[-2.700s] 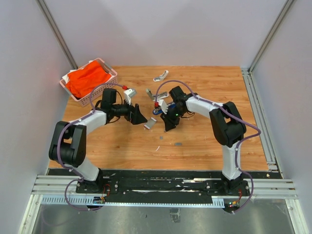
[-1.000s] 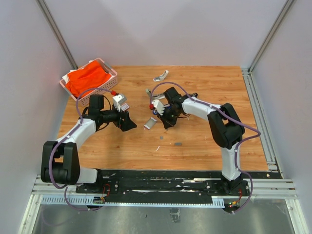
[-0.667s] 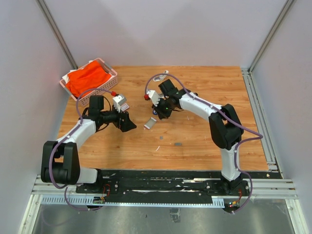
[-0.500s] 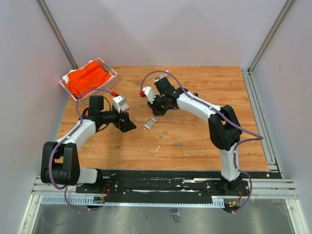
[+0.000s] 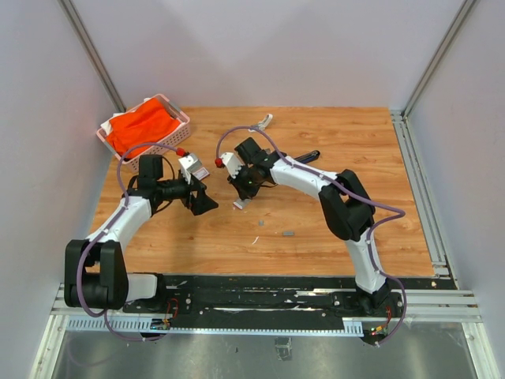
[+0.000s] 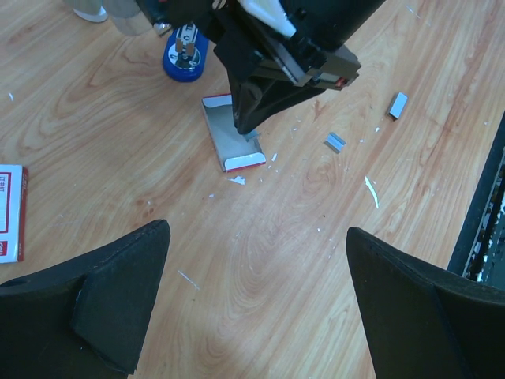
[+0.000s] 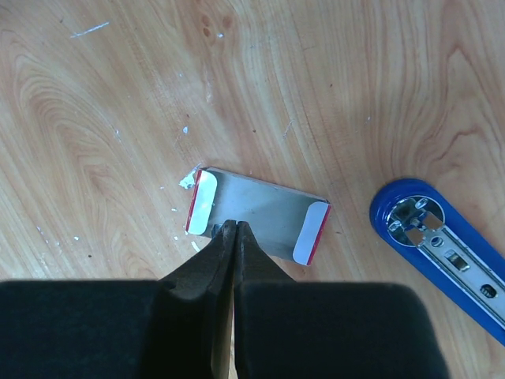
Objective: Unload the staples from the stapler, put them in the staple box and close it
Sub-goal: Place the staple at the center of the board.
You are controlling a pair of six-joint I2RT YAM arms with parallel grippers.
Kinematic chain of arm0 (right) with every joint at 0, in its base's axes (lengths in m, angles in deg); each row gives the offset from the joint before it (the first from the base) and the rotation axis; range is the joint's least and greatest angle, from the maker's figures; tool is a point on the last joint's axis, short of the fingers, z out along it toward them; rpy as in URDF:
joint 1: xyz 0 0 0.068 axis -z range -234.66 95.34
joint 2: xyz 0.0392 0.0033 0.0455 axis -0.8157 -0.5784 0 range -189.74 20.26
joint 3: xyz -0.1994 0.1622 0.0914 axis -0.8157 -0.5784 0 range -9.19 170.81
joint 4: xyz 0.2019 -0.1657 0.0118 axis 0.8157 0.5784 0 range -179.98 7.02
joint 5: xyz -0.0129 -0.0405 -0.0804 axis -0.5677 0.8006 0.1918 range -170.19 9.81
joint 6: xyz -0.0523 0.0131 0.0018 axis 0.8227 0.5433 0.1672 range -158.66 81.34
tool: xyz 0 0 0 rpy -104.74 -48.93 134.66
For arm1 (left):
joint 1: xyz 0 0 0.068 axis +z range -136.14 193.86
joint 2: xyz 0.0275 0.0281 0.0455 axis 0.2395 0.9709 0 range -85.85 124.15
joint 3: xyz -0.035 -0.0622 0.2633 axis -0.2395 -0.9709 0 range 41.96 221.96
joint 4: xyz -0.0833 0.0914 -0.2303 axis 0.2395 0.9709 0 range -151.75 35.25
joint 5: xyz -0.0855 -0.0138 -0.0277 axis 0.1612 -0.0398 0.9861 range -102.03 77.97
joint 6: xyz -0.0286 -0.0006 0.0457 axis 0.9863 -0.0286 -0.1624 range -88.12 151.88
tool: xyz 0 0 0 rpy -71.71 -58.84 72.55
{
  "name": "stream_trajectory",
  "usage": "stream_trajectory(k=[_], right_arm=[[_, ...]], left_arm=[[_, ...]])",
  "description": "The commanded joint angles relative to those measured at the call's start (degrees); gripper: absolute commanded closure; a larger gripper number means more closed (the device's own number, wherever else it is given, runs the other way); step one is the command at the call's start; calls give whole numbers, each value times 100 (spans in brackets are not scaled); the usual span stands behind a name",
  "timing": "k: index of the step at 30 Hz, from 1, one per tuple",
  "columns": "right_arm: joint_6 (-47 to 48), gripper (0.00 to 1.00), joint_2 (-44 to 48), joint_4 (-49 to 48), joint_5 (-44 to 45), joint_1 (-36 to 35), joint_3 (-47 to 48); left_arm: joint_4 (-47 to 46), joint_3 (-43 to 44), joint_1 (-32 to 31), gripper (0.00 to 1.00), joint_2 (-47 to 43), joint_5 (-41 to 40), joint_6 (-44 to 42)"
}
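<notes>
The stapler's blue end [image 7: 439,234], metal plate up, lies right of a small open card tray [image 7: 260,207] in the right wrist view. The left wrist view also shows that blue end [image 6: 185,60]. From above, my right arm hides part of the stapler. My right gripper [image 7: 234,227] is shut, its tips over the tray's near edge [image 6: 229,151], with a tiny grey bit of the staples [image 7: 215,229] pinched at the tips. My left gripper [image 6: 256,230] stands open over bare wood, a short way left of the tray [image 5: 241,204]; it holds nothing.
Two loose grey staple pieces [image 6: 334,141] [image 6: 398,104] lie right of the tray. A white box with red print [image 6: 8,215] lies at the left. A pink basket of orange cloth [image 5: 146,126] stands back left. A white tool [image 5: 260,122] lies at the back.
My right gripper shut, left the stapler, swung back and to the left, and now points down over the tray. My left gripper drew back to the left and stayed open.
</notes>
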Motion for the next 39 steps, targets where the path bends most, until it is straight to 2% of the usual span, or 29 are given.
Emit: stream_trajectory(k=[1, 17, 39], right_arm=[[-282, 100, -168, -56, 54, -101, 239], [-386, 98, -551, 51, 369, -136, 643], [-230, 97, -606, 67, 626, -254, 510]], left_arm=[[76, -58, 104, 2, -155, 247, -184], [54, -83, 167, 2, -55, 350, -221], [35, -98, 167, 2, 28, 414, -228]])
